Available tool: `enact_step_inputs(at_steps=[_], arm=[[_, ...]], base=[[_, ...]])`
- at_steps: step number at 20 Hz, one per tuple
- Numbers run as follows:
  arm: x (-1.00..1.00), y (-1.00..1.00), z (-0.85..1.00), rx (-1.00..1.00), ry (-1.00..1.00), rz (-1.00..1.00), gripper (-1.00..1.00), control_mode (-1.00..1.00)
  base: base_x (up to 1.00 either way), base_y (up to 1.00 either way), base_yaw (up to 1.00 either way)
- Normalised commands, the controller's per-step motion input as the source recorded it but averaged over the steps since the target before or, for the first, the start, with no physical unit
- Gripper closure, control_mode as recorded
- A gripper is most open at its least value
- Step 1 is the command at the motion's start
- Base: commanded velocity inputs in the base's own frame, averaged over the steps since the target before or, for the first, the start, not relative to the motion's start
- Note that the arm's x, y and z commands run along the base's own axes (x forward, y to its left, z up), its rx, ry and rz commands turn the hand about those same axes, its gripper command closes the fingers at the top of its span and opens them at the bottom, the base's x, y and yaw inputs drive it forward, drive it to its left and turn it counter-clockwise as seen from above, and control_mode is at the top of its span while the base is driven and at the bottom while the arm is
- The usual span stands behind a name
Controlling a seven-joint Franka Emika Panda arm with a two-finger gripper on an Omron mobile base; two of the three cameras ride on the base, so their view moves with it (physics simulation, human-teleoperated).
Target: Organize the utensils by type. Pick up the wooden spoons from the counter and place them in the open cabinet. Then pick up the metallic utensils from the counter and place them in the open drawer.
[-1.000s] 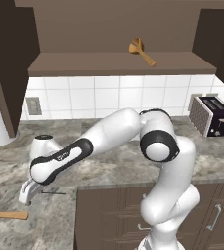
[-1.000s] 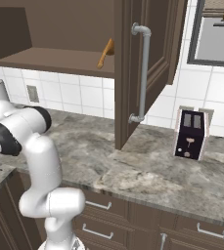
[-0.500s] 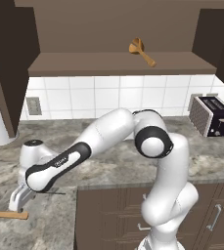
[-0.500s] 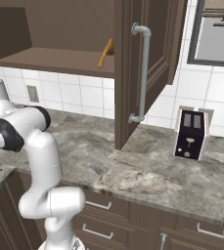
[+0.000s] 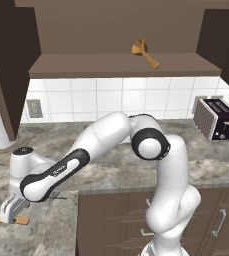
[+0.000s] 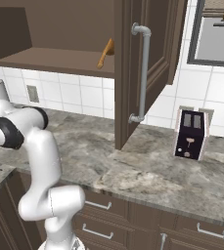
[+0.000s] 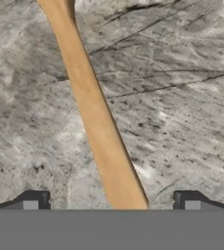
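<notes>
While the gripper [image 5: 8, 212] hangs low over the worktop [image 5: 111, 170] at the arm's far left, its fingers [image 7: 33, 200] stand spread wide and released, one on each side of a wooden spoon [image 7: 91, 107] that lies flat on the stone. In the hand view the tapered handle runs up between the two tips, a little off the midline, so the grasp looks nearly lined up. To do this step well, I judge the hand should settle straight down until the tips reach below the handle's top, centre the handle between them, and only then close; closing too high risks the round handle squirting out sideways. A grip nearer the thicker part of the handle would likely carry with less tilt.

The open cabinet [image 5: 121, 67] above already holds the other wooden spoon [image 5: 145, 52], lying on its shelf with the bowl toward the back panel. Near the hand, a very thin dark utensil [image 5: 56, 198] lies on the worktop.
</notes>
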Motion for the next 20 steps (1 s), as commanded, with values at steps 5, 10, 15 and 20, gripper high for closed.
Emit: enact_step_inputs(at_steps=[5,10,15,20], arm=[[0.24,0.11,-0.32,-0.04,0.00,0.00,-1.00,-1.00],[0.15,0.10,-0.36,-0.04,0.00,0.00,-1.00,-1.00],[0.00,0.11,-0.19,-0.02,-0.01,0.00,-1.00,-1.00],[0.00,0.04,-0.23,0.00,-0.01,0.00,-1.00,-1.00]], base=[[0.00,0.00,0.00],[0.00,0.00,0.00],[0.00,0.00,0.00],[0.00,0.00,0.00]])
